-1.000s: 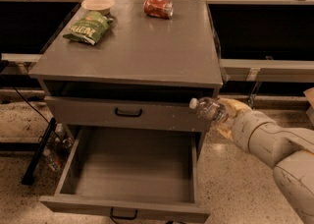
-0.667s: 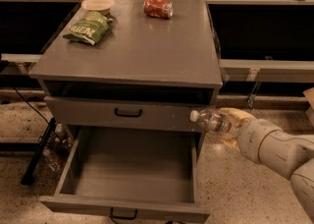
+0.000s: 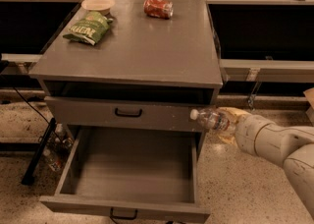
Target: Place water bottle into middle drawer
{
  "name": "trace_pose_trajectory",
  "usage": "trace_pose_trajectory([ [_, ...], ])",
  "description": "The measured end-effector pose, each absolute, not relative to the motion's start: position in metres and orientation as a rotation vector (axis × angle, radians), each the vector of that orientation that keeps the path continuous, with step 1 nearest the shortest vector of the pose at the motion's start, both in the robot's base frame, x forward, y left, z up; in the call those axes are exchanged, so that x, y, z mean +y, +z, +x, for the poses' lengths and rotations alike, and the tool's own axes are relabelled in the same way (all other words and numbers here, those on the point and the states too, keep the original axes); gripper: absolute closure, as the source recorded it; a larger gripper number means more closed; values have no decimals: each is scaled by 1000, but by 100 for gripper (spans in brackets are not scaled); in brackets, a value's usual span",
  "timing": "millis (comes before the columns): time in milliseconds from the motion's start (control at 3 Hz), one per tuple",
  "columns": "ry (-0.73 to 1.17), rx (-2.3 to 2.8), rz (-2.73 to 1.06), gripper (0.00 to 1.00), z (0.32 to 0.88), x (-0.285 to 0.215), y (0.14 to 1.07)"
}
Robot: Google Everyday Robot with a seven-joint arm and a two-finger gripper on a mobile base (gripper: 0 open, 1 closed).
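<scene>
Because the middle drawer (image 3: 132,169) stands pulled far out at the bottom of the cabinet (image 3: 137,53), its grey tray is open from above and nothing lies in it; this is, I think, why the water bottle (image 3: 212,119) is brought from the right side and not from the front. The gripper (image 3: 226,126) hangs in the air just beside the right front corner of the cabinet, at the height of the upper drawer (image 3: 128,113), which is shut; its pale fingers (image 3: 235,115) are closed on the lower part of the bottle, one above and one below it. The bottle lies almost level, with its white cap toward the cabinet and in front of that shut drawer front; I cannot tell if the cap touches it. The bottle is not yet over the open tray; it is above and a little to the right of the tray's right wall. The arm (image 3: 274,142) comes in low from the right, over the speckled floor (image 3: 245,188). In my judgement the next move needs to go left and down, so that the bottle passes the side wall before the fingers let it go; held level like this, it may roll once it is on the flat bottom. On top of the cabinet a red can (image 3: 158,8), a green bag (image 3: 87,27) and a bowl (image 3: 98,5) rest well apart from the work.
</scene>
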State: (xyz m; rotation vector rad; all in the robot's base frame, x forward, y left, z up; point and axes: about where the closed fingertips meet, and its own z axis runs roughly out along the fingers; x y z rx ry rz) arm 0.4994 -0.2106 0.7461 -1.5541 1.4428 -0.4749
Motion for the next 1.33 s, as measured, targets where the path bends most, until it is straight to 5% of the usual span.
trace_pose_trajectory([
  [1333, -82, 1377, -1705, 100, 497, -94, 643],
])
